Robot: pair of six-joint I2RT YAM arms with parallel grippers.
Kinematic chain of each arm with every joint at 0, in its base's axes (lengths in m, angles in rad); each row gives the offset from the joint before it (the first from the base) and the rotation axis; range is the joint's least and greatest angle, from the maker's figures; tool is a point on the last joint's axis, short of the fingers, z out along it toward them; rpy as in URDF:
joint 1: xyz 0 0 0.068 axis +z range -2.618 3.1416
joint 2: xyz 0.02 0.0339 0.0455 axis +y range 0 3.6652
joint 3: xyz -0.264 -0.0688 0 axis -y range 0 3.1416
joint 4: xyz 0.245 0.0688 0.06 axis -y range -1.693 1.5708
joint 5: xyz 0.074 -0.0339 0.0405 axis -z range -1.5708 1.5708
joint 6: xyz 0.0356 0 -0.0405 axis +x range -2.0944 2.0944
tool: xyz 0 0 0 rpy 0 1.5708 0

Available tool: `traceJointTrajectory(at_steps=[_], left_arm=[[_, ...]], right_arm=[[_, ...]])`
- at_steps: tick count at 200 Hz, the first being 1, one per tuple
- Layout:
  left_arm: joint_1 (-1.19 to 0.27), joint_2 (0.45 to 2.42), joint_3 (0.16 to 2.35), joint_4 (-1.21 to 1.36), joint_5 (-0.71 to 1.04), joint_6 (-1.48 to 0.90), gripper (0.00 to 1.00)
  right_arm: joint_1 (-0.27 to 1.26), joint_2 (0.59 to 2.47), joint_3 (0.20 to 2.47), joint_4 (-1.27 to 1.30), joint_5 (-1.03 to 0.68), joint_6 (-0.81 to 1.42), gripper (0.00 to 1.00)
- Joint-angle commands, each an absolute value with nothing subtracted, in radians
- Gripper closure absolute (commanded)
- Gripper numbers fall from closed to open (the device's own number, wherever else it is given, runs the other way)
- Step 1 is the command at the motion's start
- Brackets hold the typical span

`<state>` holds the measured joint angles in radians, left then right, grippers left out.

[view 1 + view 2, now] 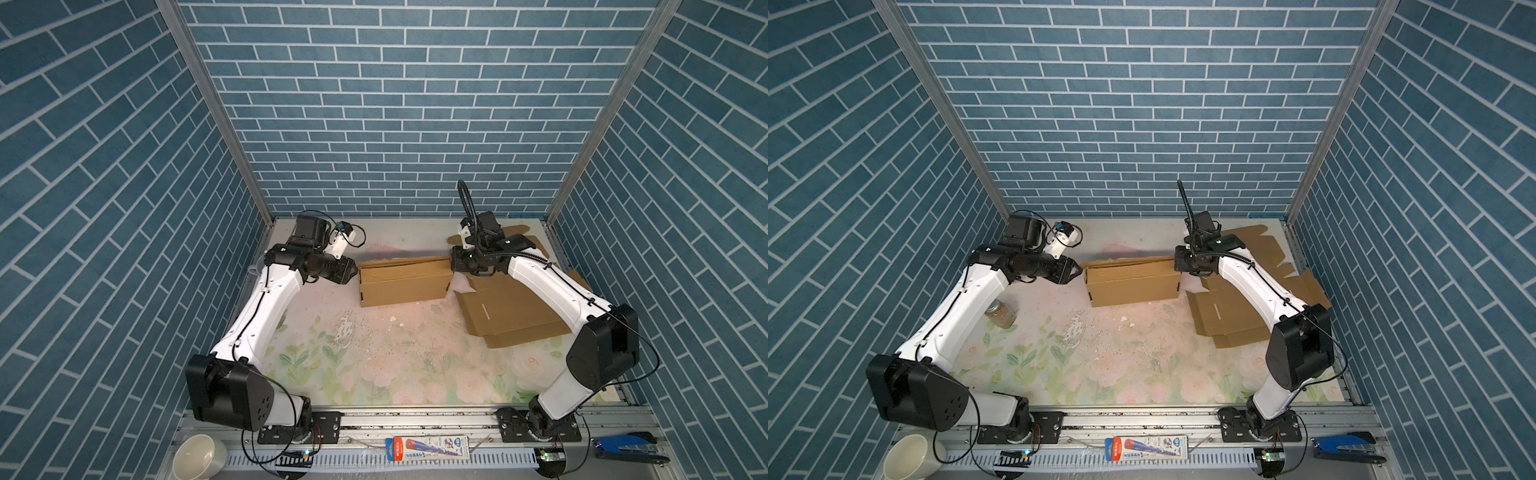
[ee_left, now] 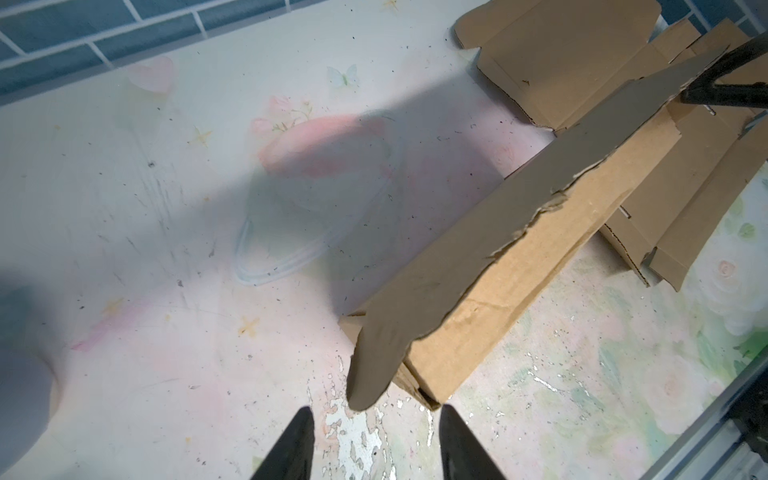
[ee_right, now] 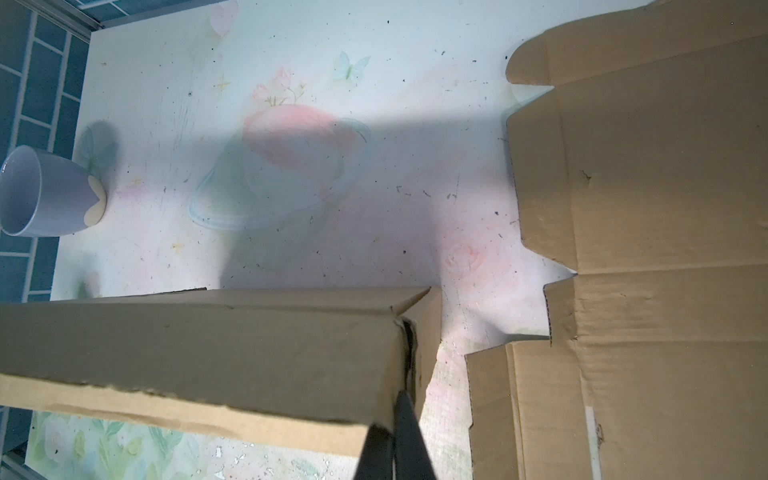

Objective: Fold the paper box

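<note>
The paper box (image 1: pixel 403 284) (image 1: pixel 1133 284) is a long brown cardboard box, partly folded, lying across the back middle of the table in both top views. Its torn top flap (image 2: pixel 478 249) stands up along its length. My left gripper (image 1: pixel 355 272) (image 2: pixel 376 419) is at the box's left end, open. The flap's tip lies just beyond its fingertips (image 2: pixel 305 436), with nothing between them. My right gripper (image 1: pixel 453 266) (image 3: pixel 392 419) is shut on the box's right end wall (image 3: pixel 411 353) at the corner.
Flat unfolded cardboard sheets (image 1: pixel 511 316) (image 3: pixel 644 208) lie at the right, under the right arm. A pale cup (image 3: pixel 45 195) stands by the back left wall and a jar (image 1: pixel 1001 314) sits under the left arm. A white bowl (image 1: pixel 199 457), pen pack (image 1: pixel 428 448) and blue stapler (image 1: pixel 627 449) lie on the front rail.
</note>
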<state>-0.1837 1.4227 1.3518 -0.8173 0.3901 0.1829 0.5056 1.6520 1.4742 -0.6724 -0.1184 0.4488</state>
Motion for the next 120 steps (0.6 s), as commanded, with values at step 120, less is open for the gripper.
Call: traceJointTrajectory(at_steps=[120], left_arm=[[-0.186,1.492,1.363,-0.769,0.406,0.185,0.8]], right_arm=[[0.508,1.686,1.477,-0.778,-0.11,0.48,1.0]])
